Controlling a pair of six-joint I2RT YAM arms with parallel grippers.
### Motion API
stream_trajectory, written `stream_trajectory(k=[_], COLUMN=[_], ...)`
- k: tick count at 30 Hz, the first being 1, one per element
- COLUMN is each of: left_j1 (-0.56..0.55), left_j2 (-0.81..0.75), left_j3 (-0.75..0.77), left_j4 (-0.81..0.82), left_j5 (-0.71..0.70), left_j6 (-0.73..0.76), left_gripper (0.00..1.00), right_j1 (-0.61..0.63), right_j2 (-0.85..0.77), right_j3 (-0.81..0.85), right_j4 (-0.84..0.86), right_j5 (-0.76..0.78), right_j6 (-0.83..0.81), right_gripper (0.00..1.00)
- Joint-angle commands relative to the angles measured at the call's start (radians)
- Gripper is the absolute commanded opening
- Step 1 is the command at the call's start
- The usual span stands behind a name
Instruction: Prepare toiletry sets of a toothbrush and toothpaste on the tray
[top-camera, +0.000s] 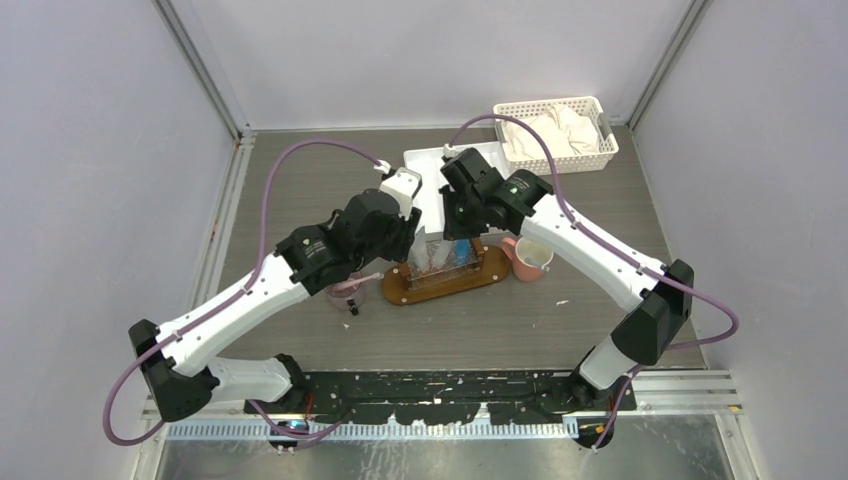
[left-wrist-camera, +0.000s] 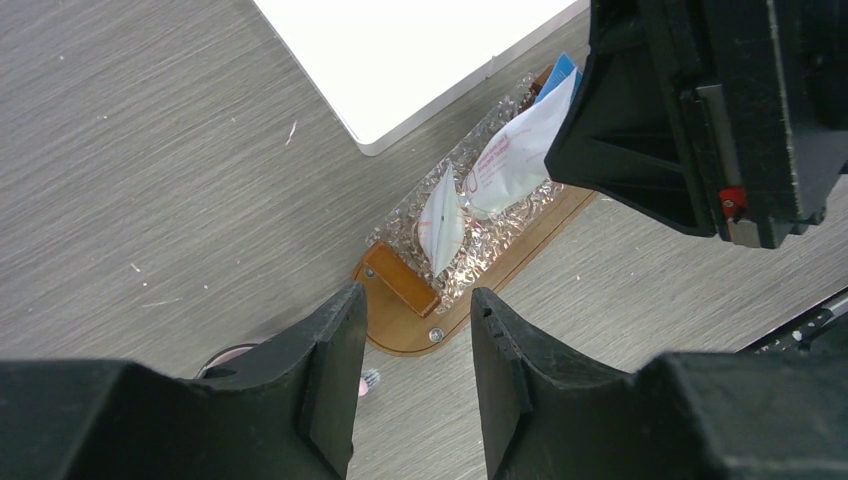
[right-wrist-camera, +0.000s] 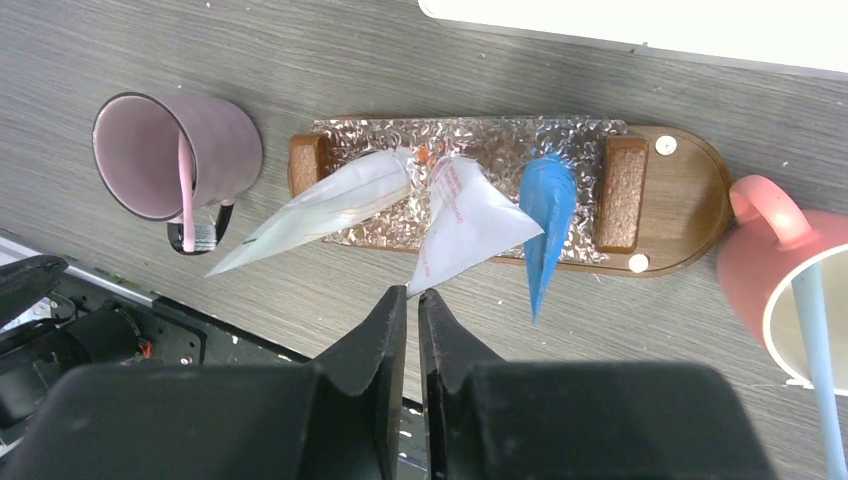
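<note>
Right claw (right-wrist-camera: 412, 296): pinching tip of middle white toothpaste tube (right-wrist-camera: 465, 225) standing on wooden tray (right-wrist-camera: 690, 215). Left claw (left-wrist-camera: 415, 296): open, empty, near tray.

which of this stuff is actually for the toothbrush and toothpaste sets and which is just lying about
For the job: wooden oval tray, clear textured holder, blue tube, white tube with red print, plain white tube, pink toothbrush in the purple mug, light blue toothbrush in the pink mug.
Just lying about: white tray, lattice basket of cloths.
</note>
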Motion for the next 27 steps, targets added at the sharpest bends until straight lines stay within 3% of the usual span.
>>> stream_trajectory(k=[1,19,23,27], left_j1=[0.004,0.005,0.005,0.007], left_j2=[-0.033,-0.054,-0.057,-0.056], left_j3=[-0.006,-0.018,-0.018,-0.014], left_j4=[0.010,0.005,0.004,0.002], left_j5=[-0.018,-0.030,-0.032,-0.031], left_j6=[-0.002,0.003,0.003,0.003], left_gripper=[0.44,0.43,0.43,0.43], right_j1=[0.013,0.073,0.075,0.071], right_j2=[0.021,0.056,0.011,0.007], right_j3=[0.052,0.091,0.092,0.144], right_j4=[0.013,0.009,0.007,-0.060], right_j5=[-0.003,-0.020,0.045,0.122], right_j6=[0.003,-0.007,-0.012,-0.039], right_gripper=[0.15,0.14,0.35,0.45])
